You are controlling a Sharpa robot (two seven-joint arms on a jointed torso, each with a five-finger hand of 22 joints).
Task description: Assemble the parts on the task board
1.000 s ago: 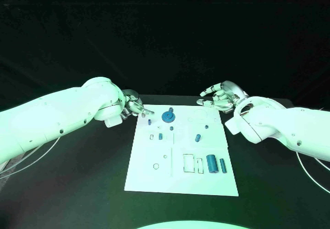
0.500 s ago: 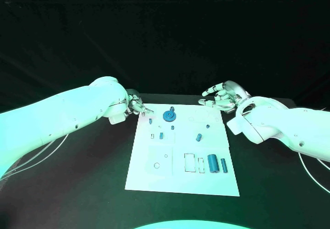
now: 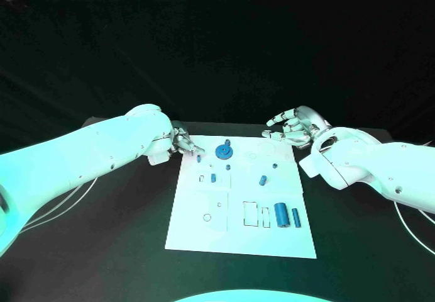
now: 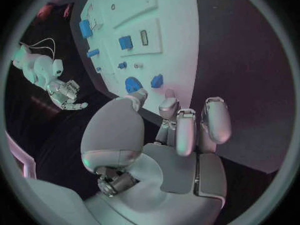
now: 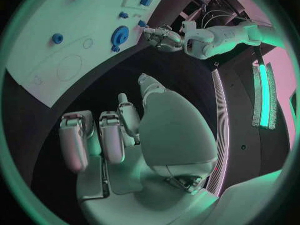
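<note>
The left hand's fingers (image 4: 185,130) are partly curled and holding nothing, their tips reaching the far left corner of the task board (image 3: 240,233). A small blue peg (image 3: 198,159) is standing on the board just beside those fingertips, and a blue gear (image 3: 223,151) is sitting a little further in along the far edge; the left wrist view is showing both (image 4: 157,80) (image 4: 132,84) close ahead of the fingertips, apart from them.

The left hand (image 3: 181,141) is hovering at that corner. The right hand (image 3: 290,129) is hanging past the board's far right corner, over the black tabletop (image 3: 109,239), its fingers (image 5: 100,135) spread slightly and empty, well apart from any part.

Further down the board, more blue pieces are lying: small ones mid-board (image 3: 261,180) and 2 larger cylinders (image 3: 282,215) near the right edge.
</note>
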